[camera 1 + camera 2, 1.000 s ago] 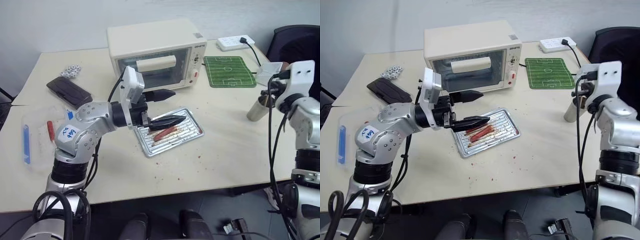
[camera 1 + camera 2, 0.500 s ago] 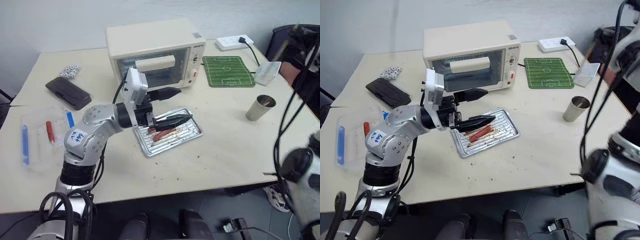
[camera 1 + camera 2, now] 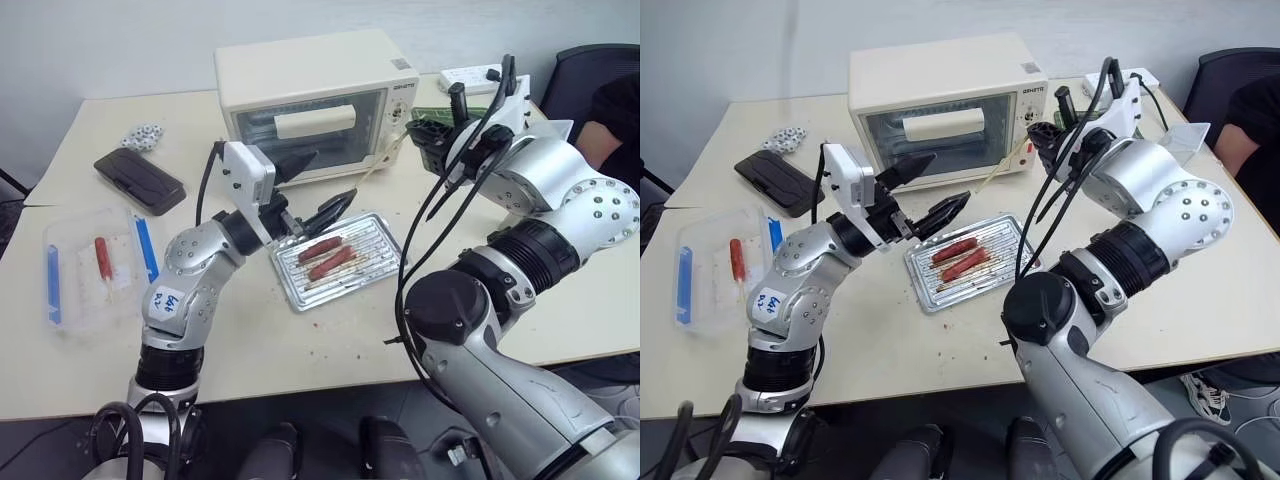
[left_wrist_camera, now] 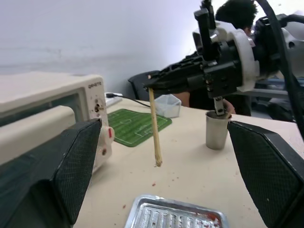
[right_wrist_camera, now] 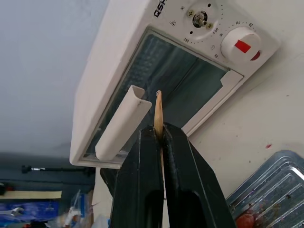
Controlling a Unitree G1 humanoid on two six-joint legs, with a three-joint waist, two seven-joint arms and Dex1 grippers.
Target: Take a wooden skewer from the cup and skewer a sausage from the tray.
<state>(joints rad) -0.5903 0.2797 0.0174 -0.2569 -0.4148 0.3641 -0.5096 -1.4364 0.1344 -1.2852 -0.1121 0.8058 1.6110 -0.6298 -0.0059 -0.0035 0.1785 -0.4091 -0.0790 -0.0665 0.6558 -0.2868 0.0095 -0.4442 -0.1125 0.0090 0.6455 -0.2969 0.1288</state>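
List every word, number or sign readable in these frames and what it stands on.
One word, not clearly readable; letters small: oven front, above the dials.
"150" and "250", among smaller blurred figures: around the oven's upper dial.
Handwritten blue marks, unreadable: white sticker on the left arm.
Pitch lines, no words: green mat.

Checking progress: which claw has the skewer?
The right claw: shut on the skewer, which hangs down from it. The left claw stands open and empty above the tray.
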